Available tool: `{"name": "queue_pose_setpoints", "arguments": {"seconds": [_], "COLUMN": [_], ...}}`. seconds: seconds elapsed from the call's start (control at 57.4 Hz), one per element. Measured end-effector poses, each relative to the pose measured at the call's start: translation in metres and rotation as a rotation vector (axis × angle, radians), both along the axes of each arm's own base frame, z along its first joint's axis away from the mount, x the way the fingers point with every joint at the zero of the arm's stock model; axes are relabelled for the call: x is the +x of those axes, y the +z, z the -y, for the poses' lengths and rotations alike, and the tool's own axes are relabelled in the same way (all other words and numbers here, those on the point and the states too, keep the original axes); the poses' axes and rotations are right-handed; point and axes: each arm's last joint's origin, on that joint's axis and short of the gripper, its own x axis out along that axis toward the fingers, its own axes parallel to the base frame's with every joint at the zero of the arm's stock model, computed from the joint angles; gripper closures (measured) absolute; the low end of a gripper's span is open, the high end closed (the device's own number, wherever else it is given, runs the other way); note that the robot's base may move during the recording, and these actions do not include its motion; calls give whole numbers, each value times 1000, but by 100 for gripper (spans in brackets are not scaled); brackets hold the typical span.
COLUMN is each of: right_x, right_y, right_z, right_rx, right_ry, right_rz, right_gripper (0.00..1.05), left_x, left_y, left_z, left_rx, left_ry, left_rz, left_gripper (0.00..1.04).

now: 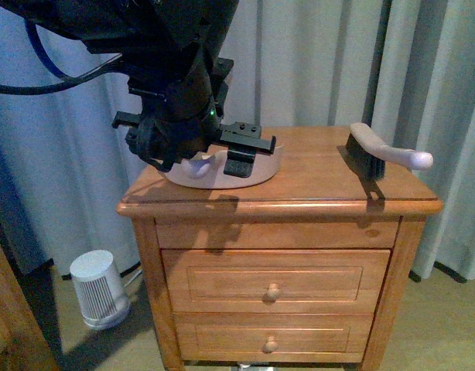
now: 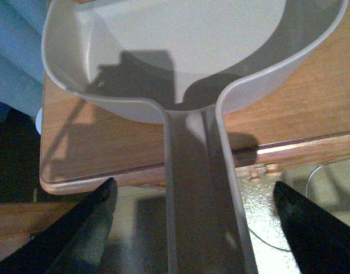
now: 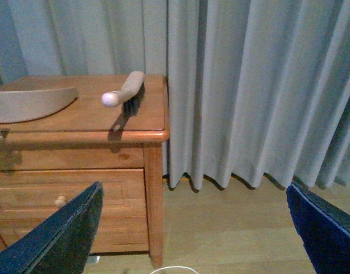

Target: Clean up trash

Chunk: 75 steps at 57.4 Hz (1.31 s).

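Observation:
The pinkish-beige dustpan [image 1: 257, 171] lies on the left part of the wooden nightstand top [image 1: 315, 193], its handle [image 2: 198, 188] sticking out past the front edge. My left gripper [image 2: 193, 191] is open, its dark fingers [image 2: 98, 205] standing wide on both sides of that handle without touching it. In the front view the left arm [image 1: 183, 116] covers much of the pan. A dark-bristled hand brush [image 1: 373, 151] rests at the right rear of the top. My right gripper [image 3: 195, 191] is open over the floor, to the right of the nightstand. The trash is out of view.
Grey curtains [image 3: 249, 85] hang behind and beside the nightstand. A small white ribbed appliance [image 1: 98, 290] stands on the floor at the left, near a wooden furniture edge [image 1: 9, 325]. The nightstand has two drawers with knobs [image 1: 273, 291]. A white round rim [image 3: 174, 269] shows on the floor.

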Motion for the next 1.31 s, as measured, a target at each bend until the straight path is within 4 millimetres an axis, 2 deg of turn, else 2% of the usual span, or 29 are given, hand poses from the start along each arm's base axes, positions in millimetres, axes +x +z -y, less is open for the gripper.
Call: {"name": "queue_pose_setpoints", "arguments": {"seconds": [0.192,0.244,0.644,0.766,0.836,0.975,1.079,1.149,1.306], "right_x": [0,0,0,0,0,0,0,0,0], "right_y": [0,0,0,0,0,0,0,0,0], "right_z": [0,0,0,0,0,0,0,0,0], "right_rx": [0,0,0,0,0,0,0,0,0], "right_ry": [0,0,0,0,0,0,0,0,0], "right_rz": [0,0,0,0,0,0,0,0,0], "right_gripper": [7,7,7,7,7,7,7,7,7], "left_x": [-1,-1,2,-2,-8,-27,-50,-71,-121], "left_y": [-2,-3,0,12,26,61,88,103,121], "left_z": [0,0,-9,-17,-26,-48,-70,-86,-119], "left_rx": [0,2,-47,-115,-153,-208,-219,-199,-175], "left_ry": [-14,-14,-15,-29,-40,-58,-66,-75,-84], "left_rz": [-11,-13,17,75,136,303,456,583,781], "left_gripper": [68,74,75,76,76,76,76,76,76]}}
